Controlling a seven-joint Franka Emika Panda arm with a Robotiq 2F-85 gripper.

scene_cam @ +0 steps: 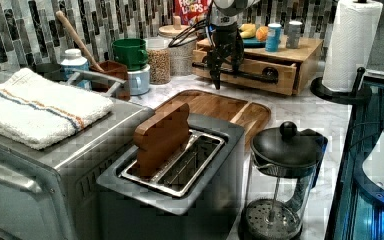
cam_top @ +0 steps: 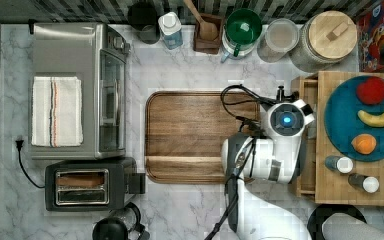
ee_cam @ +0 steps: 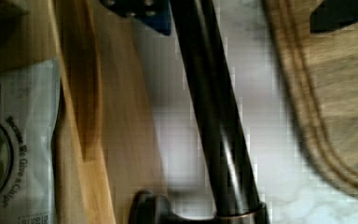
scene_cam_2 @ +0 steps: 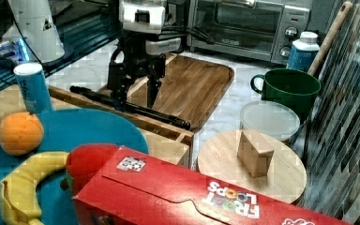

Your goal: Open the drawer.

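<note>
The drawer is a light bamboo box with a long black bar handle across its front. It stands pulled out a little from its wooden housing. In the wrist view a printed packet shows inside it. My gripper hangs over the handle, open, with one finger on each side of the bar. In the wrist view the bar runs between the fingertips; one fingertip sits close against it and the other is well off over the cutting board. In the left view the gripper straddles the bar near the left view's left end.
A dark wooden cutting board lies just in front of the drawer. A blue plate with fruit and shakers tops the housing. Toaster oven, toaster, French press, paper towel roll and jars along the wall surround the area.
</note>
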